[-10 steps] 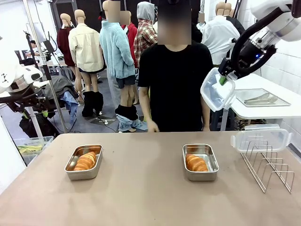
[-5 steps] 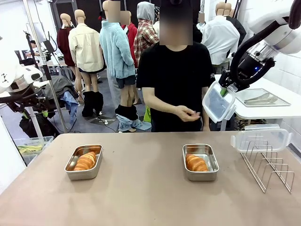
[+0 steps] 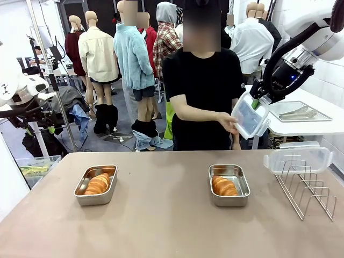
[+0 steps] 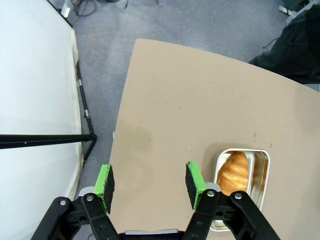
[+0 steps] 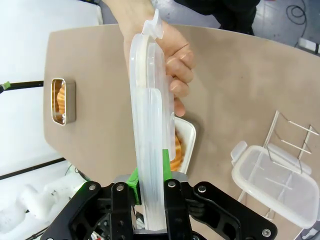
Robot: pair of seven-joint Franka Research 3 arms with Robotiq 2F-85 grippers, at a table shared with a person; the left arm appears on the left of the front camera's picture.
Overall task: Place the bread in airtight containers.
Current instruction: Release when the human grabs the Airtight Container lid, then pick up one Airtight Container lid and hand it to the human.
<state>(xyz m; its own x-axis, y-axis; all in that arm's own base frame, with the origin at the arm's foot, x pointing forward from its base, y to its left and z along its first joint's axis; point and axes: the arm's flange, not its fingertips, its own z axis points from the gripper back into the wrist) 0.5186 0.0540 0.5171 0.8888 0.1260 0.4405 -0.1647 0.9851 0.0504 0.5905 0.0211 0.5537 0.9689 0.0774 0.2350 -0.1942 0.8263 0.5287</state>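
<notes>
Two steel airtight containers sit on the table, the left one and the right one, each with a golden-brown bread roll inside. High at the far right, my right gripper is shut on a translucent lid. The person's hand grips that lid's far end. The right wrist view has the lid edge-on between my right gripper's pads, with the hand around its top. My left gripper hangs open over the table's left edge, beside the left container.
A second clear lid rests on top of a wire rack at the table's right side. A steel tray lies on a white side table behind. The person stands at the far edge, in the middle.
The right gripper came down slightly with the lid. The person's hand rose from the table edge and took hold of the lid. The left arm stayed still.
</notes>
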